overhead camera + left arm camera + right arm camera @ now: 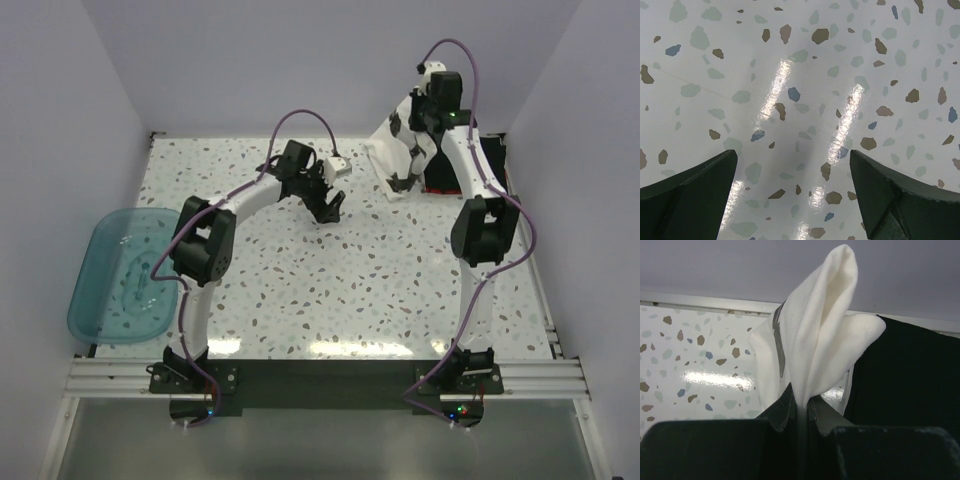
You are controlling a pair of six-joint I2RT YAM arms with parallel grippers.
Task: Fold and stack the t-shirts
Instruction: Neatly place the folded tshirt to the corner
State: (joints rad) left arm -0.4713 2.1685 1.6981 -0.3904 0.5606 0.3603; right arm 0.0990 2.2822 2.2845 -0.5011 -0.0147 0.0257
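My right gripper (407, 178) is shut on the white t-shirt (385, 152) at the far right of the table and holds it bunched up off the surface. In the right wrist view the white t-shirt (820, 335) rises in a fold from between my closed fingers (790, 407), with a dark neck mark on its left edge. A black t-shirt (905, 375) lies just right of it; in the top view it (490, 160) sits by the right wall over a strip of red cloth (440, 189). My left gripper (330, 207) is open and empty above the bare tabletop (800, 100).
A translucent blue plastic tub (120, 275) sits at the table's left edge. White walls close in the table on the left, back and right. The speckled tabletop (360, 280) stretches between the two arms.
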